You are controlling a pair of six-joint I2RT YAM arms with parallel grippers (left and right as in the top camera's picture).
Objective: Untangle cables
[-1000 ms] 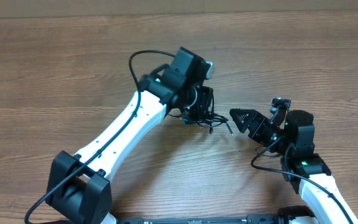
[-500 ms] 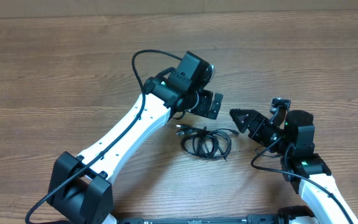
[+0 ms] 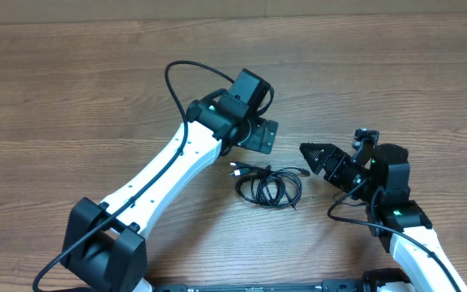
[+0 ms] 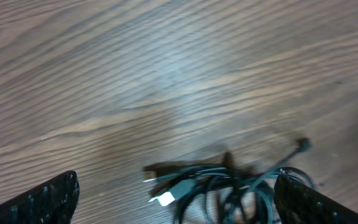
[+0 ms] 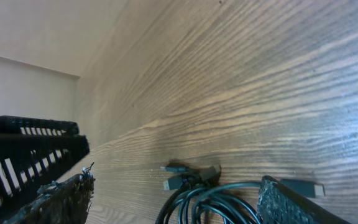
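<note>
While the cables (image 3: 267, 185) lie bundled on the table (image 3: 71, 81):
Left gripper (image 3: 262, 136): fingers wide apart, empty, raised just beyond the bundle.
Right gripper (image 3: 305, 152): fingers spread, empty, just beside the bundle.

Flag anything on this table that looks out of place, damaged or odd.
Only the cables: they lie in a knotted coil on the table, plug ends poking out to one side, between the open left gripper and right gripper. Neither holds them. No damage shows.

Matt wood-grain table (image 3: 71, 89), glossy black cables (image 3: 267, 185)
</note>
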